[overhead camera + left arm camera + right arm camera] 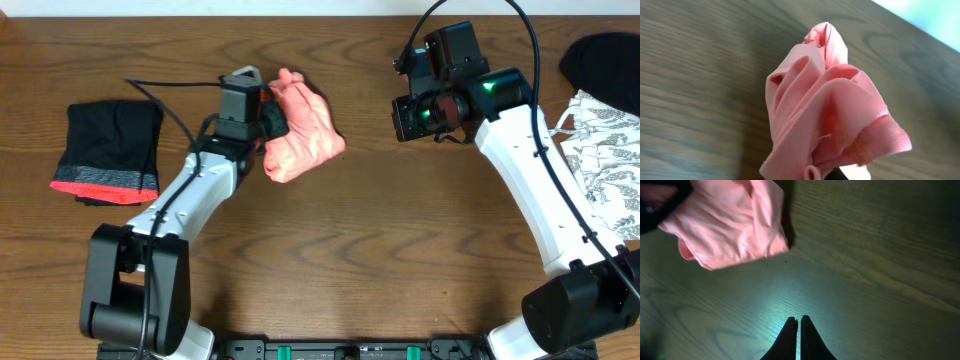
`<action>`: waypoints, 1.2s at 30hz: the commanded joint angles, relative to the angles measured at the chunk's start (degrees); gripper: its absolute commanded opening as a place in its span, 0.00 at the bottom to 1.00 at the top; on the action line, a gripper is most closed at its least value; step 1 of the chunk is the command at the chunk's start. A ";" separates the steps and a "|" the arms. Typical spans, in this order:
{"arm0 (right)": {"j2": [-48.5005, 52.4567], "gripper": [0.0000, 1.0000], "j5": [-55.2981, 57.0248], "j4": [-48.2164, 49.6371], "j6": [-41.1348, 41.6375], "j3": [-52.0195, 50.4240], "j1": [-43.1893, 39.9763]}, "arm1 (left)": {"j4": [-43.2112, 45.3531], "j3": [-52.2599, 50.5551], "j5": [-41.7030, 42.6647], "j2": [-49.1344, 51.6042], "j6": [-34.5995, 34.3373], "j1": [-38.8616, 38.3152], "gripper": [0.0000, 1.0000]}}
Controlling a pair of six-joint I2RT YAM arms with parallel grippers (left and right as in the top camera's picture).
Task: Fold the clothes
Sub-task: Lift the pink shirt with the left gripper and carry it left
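Salmon-pink garment (305, 135) is pinched in the L gripper (266, 118), jaws clamped on a wadded edge. R gripper (799, 326) is closed on nothing, at 3 o'clock of the bundle, well apart. Bundle is at approx 11 o'clock of table (380, 260) centre, crumpled. Long axis runs roughly 12–6, loose end bulging toward 4. Risk, imo: the grip takes several layers, so a pull drags the whole wad instead of spreading it. Thin cloth may also slip out.

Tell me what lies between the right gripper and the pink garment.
Only bare table separates the right gripper and pink garment, shown in the right wrist view.
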 commanded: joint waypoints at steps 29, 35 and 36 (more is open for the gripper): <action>0.20 0.05 1.44 -3.02 -0.57 0.28 -0.17 | 3.50 9.44 -9.73 -5.03 -0.63 30.38 0.06; 0.20 0.04 1.44 -3.39 -0.57 0.28 -0.17 | 3.63 9.42 -12.44 -4.48 -0.90 33.92 0.06; 0.20 0.04 1.44 -3.39 -0.57 0.28 -0.17 | 3.21 9.42 -12.44 -4.20 -1.18 34.36 0.06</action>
